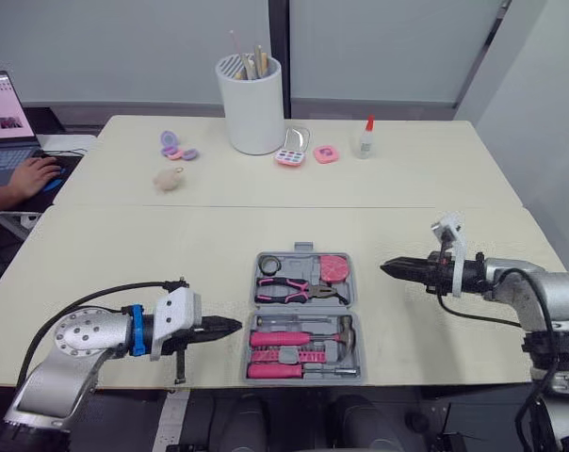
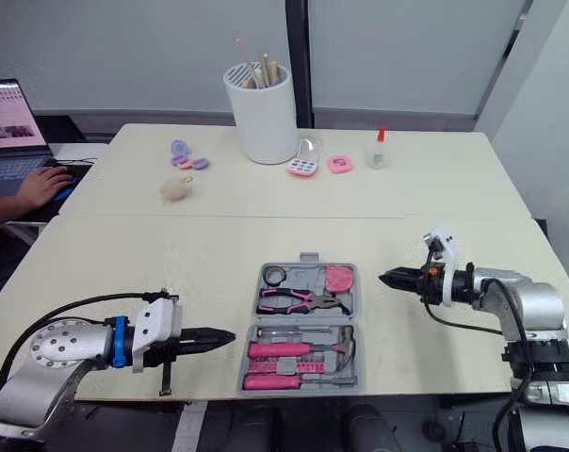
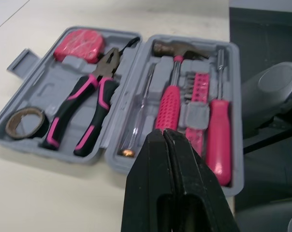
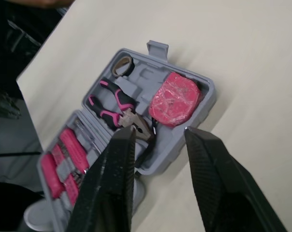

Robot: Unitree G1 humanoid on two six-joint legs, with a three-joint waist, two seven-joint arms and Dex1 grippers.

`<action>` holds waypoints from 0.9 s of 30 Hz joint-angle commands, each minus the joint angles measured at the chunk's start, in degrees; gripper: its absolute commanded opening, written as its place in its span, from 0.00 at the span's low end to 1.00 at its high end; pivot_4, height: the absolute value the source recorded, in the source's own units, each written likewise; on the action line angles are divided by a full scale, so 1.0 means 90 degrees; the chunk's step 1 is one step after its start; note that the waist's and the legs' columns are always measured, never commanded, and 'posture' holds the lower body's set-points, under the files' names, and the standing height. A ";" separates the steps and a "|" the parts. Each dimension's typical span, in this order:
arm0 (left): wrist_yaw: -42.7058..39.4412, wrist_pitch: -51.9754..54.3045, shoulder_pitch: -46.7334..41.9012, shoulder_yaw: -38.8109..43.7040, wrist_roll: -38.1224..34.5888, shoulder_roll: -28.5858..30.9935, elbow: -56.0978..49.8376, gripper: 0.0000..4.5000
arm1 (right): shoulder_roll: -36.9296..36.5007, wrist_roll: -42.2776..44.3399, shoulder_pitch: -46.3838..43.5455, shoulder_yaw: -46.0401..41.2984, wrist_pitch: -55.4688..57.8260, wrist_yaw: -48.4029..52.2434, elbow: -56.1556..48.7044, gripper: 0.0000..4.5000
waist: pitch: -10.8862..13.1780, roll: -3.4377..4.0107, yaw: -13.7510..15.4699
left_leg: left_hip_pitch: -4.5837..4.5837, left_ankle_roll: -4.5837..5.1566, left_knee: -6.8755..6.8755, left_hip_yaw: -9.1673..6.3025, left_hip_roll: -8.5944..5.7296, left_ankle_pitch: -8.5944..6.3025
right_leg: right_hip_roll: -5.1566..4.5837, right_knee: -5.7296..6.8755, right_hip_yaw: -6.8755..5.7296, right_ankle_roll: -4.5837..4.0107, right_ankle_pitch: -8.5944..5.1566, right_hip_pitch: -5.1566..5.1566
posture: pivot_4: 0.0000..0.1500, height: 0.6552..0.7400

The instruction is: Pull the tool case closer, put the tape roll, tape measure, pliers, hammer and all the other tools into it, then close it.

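Left tool (image 1: 234,326) — open case (image 1: 301,267) just beside

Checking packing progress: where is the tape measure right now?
In the head views, the tape measure lies in the far right corner of the open tool case, beside the pliers.

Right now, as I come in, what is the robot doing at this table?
The robot is packing a tool case, which lies open near the front edge of the table. The tape roll, tape measure, pliers and hammer already sit in it. The left gripper, shut, hovers on the case's left. The right gripper, open, hovers on its right. Neither holds anything, and the case is not yet closed.
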 commanded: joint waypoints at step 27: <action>0.0290 -0.2089 -0.1003 -0.2632 0.1978 -0.1580 0.2878 0.00 | 0.1203 0.0305 -0.0752 0.0122 -0.0135 -0.1058 0.2367 0.99 | -0.0022 0.0034 -0.0011 | -0.0001 0.0001 -0.0002 0.0010 -0.0002 -0.0001 | 0.0037 -0.0005 0.0012 0.0001 0.0001 -0.0003 | 1.00 1.00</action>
